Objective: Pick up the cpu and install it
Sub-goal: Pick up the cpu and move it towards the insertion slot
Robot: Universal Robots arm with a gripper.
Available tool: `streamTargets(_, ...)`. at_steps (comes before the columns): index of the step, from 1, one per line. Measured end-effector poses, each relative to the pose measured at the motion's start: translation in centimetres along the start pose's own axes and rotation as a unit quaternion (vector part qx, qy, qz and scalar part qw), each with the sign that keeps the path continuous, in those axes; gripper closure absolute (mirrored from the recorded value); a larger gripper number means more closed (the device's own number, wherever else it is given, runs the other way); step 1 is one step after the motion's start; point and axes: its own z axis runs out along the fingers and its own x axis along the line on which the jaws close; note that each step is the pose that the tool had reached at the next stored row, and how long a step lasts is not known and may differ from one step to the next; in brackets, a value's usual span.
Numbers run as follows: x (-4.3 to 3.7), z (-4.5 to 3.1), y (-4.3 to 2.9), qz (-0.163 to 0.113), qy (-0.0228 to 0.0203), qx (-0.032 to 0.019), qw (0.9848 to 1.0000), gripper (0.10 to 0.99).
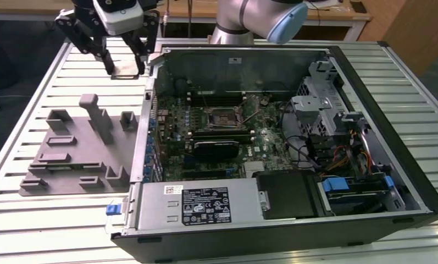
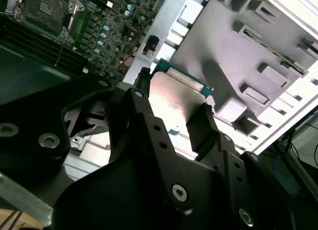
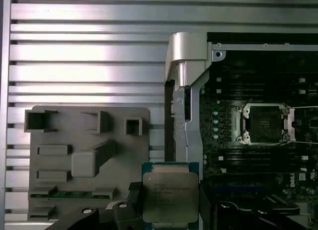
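Your slatted metal surface (image 1: 28,220) carried everything here. The open computer case (image 1: 277,247) lay on its side, spreading from the surface's middle toward the edge at the exterior view's right. Your arm (image 1: 237,19) rose beyond the case at the surface's far edge in that view. The grey fixture (image 1: 72,159) lay flat beside the case, between it and the surface's edge at the exterior view's left, with its blocks and pockets facing up. Inside the case, the green motherboard (image 1: 266,132) covered the floor, and the power supply (image 1: 197,203) sat along the wall nearest the surface's near edge.

Your end effector (image 1: 123,66) hung above the surface near its far edge, over the gap between the fixture and the case's far corner. The black socket (image 3: 263,123) sat open and bare on the motherboard, well apart from the end effector.

The end effector was mostly open, holding the cpu (image 3: 170,197). One finger (image 3: 134,190) pressed each opposite side, and the shiny metal top faced the first wrist camera. The cpu was lifted off the fixture and hung in the air, just beside the case's wall.
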Motion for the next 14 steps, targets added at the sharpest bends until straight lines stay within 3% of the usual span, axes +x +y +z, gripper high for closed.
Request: streamTargets(14,-2.75,0.05,0.32,0.000,0.0000,0.0000,1.0000,0.545)
